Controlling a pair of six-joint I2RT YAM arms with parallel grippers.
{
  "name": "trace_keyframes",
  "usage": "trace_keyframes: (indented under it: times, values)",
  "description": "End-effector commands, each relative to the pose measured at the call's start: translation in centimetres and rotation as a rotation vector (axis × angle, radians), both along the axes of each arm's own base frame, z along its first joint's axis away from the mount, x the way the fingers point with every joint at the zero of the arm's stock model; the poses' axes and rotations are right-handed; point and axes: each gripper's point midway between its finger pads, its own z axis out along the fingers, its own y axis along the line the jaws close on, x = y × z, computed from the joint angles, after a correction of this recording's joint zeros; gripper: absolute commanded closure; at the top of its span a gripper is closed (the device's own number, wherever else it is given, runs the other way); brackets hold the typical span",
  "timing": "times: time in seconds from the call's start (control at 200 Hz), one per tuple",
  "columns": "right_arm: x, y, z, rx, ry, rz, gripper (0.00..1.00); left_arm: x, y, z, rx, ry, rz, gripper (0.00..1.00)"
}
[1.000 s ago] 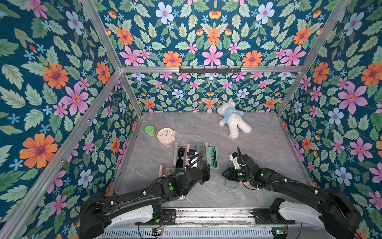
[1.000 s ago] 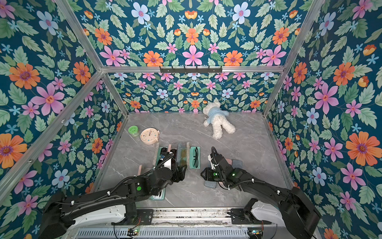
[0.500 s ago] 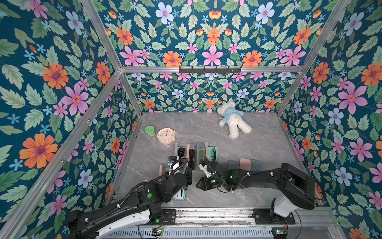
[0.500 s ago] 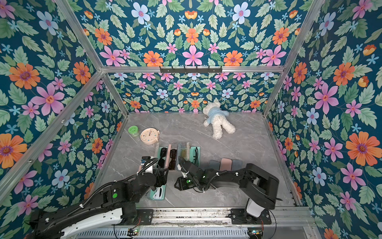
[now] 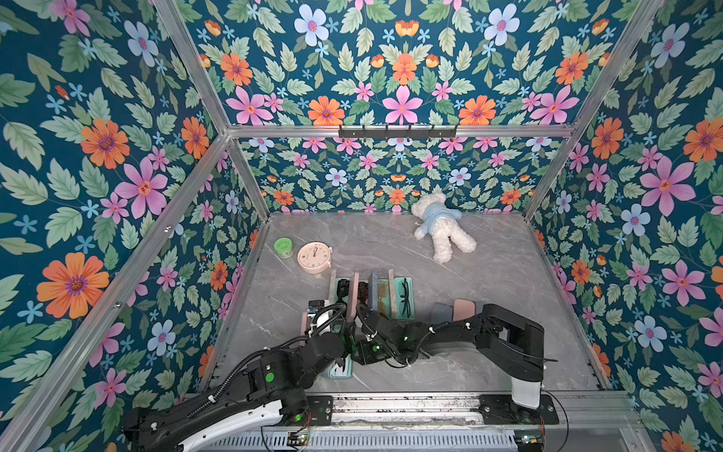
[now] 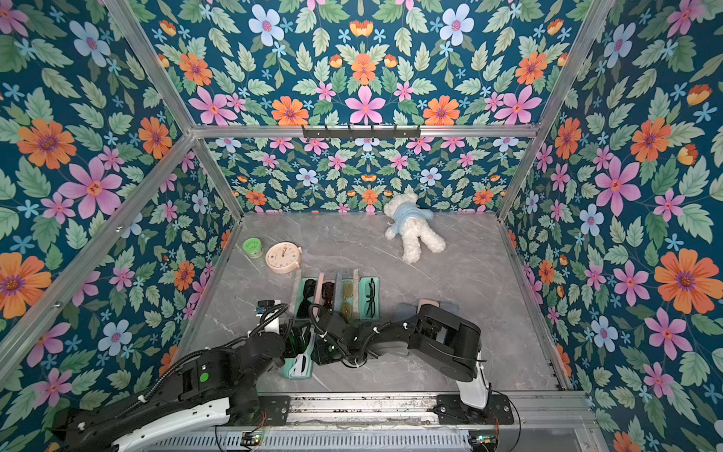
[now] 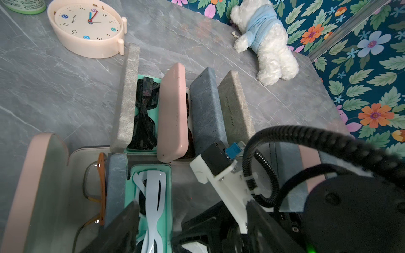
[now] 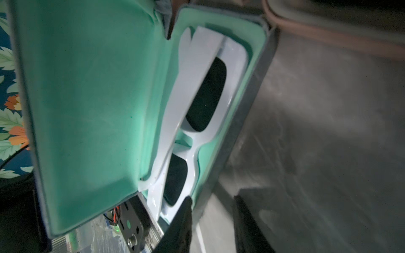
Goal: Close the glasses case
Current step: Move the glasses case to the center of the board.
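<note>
Since the lid (image 8: 87,109) of the blue glasses case (image 7: 168,192) is seen standing upright on its hinge, the closing is judged as not yet done. This case is found on the counter (image 5: 371,242) on the robot's side of the pink clock (image 5: 314,257), farther from the clock than the row of four open cases (image 7: 206,105) that begins just beside it. The white sunglasses (image 8: 184,92) are laid folded inside the mint lining, probably so that the lid can come down unblocked. The left tool (image 7: 191,203) is held wide open, with one finger (image 7: 118,230) near the end of the lid; a push on the lid is supposedly prepared. The right tool (image 8: 212,198) is held narrow, with nothing seen clamped, at the free long edge of the base; probably the base is to be steadied there.

Six open cases are counted: the four in the row, the blue one, and an open pink case (image 7: 37,186) just beside it, each with one pair of glasses. A closed blue case (image 5: 442,313) and a closed pink case (image 5: 464,309) are seen beyond the row from the clock, and a third closed case is partly hidden by the right arm (image 5: 508,336), so three are counted. One green jar (image 5: 283,246) just beside the clock and one teddy bear (image 5: 442,229) well apart from it are counted.
</note>
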Motion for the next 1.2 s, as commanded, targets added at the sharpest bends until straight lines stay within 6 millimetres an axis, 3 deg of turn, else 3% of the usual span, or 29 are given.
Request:
trace_keyframes:
  times: [0.0,0.275,0.415,0.65,0.85,1.195]
  values:
    - [0.2,-0.5,-0.9,-0.038,0.004,-0.034,0.65,0.0,0.8,-0.1,0.008,-0.005,0.024,0.22]
    - [0.1,-0.3,-2.1,-0.117,0.000,-0.033,0.68,-0.2,1.5,0.4,-0.002,-0.008,0.032,0.23]
    - [0.0,-1.7,-3.5,-0.217,-0.023,-0.038,0.75,-0.3,1.9,0.6,-0.006,-0.010,0.031,0.24]
    - [0.2,-4.1,-3.9,-0.299,-0.069,-0.078,0.85,-0.4,1.7,0.5,-0.006,-0.008,0.021,0.26]
    - [0.5,-6.9,-3.4,-0.298,-0.101,-0.167,0.87,-0.3,0.6,0.1,0.015,0.003,-0.011,0.28]
    - [0.6,-12.0,-3.2,-0.322,-0.134,-0.295,0.90,-0.1,-4.0,-1.1,-0.032,0.027,-0.113,0.31]
